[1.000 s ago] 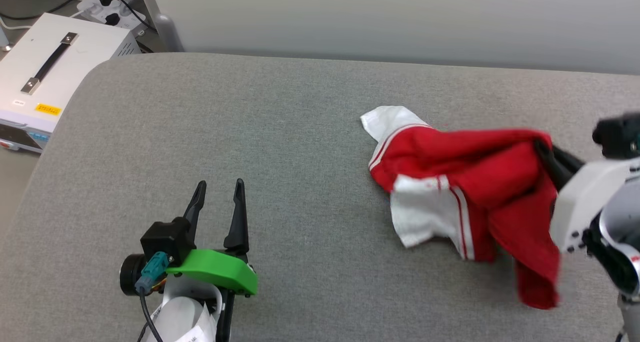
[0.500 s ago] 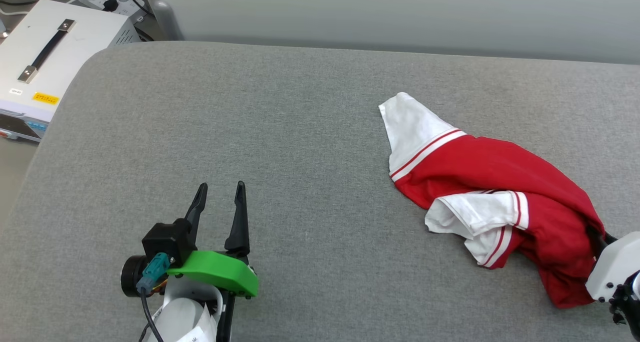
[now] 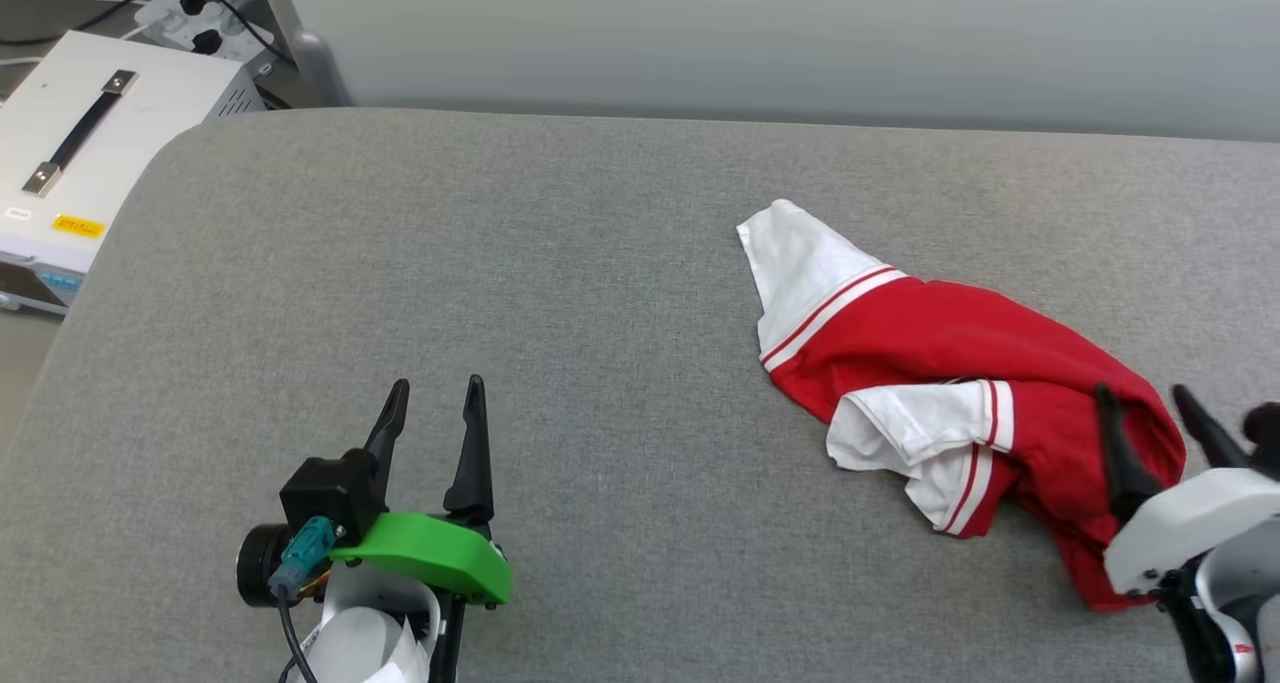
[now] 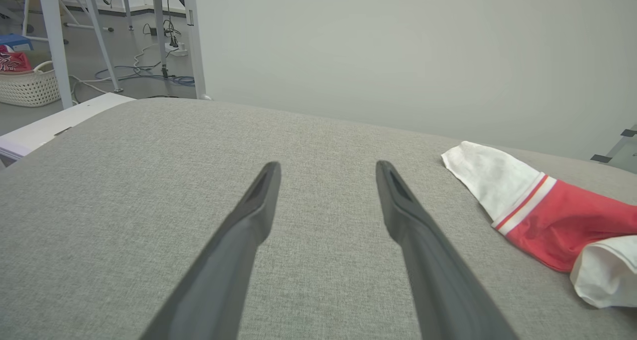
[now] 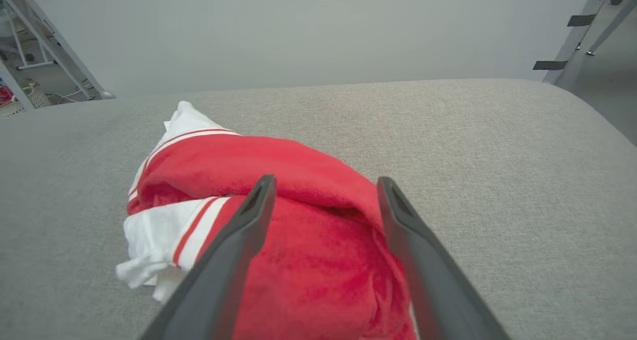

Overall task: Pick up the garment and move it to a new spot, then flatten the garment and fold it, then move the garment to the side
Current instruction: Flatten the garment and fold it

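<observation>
The garment (image 3: 960, 363), a red T-shirt with white sleeves and striped trim, lies crumpled on the right half of the grey table (image 3: 560, 293). My right gripper (image 3: 1145, 408) hangs open over its right end, fingers spread with red cloth lying loose under and between them (image 5: 318, 260). One white sleeve (image 3: 800, 253) points toward the back, another is bunched at the front. My left gripper (image 3: 432, 401) is open over bare table at the lower left, well apart from the shirt, whose sleeve end (image 4: 502, 180) shows at the right in the left wrist view.
A white equipment box (image 3: 70, 153) with a black handle stands off the table's left edge, a power strip and cables behind it. A pale wall runs along the table's far edge. The table's rounded right corner (image 5: 592, 116) lies beyond the shirt.
The right gripper carried the lifted shirt down to the table, then opened and let it go. The shirt now lies slumped. The head camera shifted slightly; the left arm held still.
</observation>
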`<state>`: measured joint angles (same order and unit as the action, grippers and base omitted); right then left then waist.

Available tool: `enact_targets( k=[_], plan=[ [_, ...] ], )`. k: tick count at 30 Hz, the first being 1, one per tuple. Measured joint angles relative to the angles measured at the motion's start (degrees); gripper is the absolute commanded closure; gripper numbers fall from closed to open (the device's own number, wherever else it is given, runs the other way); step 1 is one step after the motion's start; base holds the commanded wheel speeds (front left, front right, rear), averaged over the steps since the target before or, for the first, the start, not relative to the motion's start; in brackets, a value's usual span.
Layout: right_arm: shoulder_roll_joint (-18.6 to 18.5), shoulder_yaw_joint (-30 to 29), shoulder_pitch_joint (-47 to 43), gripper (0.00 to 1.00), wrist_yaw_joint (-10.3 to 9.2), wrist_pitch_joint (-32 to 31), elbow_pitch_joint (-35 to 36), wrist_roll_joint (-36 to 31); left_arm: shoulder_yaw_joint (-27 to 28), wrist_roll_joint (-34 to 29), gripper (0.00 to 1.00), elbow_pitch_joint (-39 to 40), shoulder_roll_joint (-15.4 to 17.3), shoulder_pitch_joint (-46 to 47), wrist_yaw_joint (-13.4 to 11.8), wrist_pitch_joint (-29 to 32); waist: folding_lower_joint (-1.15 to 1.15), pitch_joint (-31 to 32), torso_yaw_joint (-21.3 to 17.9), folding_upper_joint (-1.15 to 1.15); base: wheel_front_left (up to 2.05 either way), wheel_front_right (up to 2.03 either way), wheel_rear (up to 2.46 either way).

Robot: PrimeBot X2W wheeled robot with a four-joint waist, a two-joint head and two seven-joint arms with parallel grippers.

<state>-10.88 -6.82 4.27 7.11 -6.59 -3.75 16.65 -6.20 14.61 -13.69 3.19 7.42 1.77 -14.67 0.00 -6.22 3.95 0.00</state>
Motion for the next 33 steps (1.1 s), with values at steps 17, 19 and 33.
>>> enact_targets(
  k=[17, 19, 33],
  plan=[
    [-22.8, 39.7, 13.5, 0.0, 0.0, -30.4, 10.9, 2.2, -0.9, 0.1, 0.0, 0.0, 0.0, 0.4, 0.0, 0.0, 0.0, -2.7, 1.7, 0.0, 0.0, 0.0, 0.0],
    [-23.8, 42.2, 15.6, 0.0, 0.0, -30.8, 9.4, 2.2, -0.9, 0.1, 0.0, 0.0, 0.0, 0.5, 0.0, 0.0, 0.0, -3.2, 2.1, 0.0, 0.0, 0.0, 0.0],
    [-22.2, 39.5, 19.3, 1.0, 0.0, -26.3, 2.6, 2.4, -0.3, 0.5, 0.0, 0.2, 0.0, 1.0, 0.0, 0.0, 0.0, -4.4, 1.2, 0.0, 0.0, 0.0, 0.0]
  ],
)
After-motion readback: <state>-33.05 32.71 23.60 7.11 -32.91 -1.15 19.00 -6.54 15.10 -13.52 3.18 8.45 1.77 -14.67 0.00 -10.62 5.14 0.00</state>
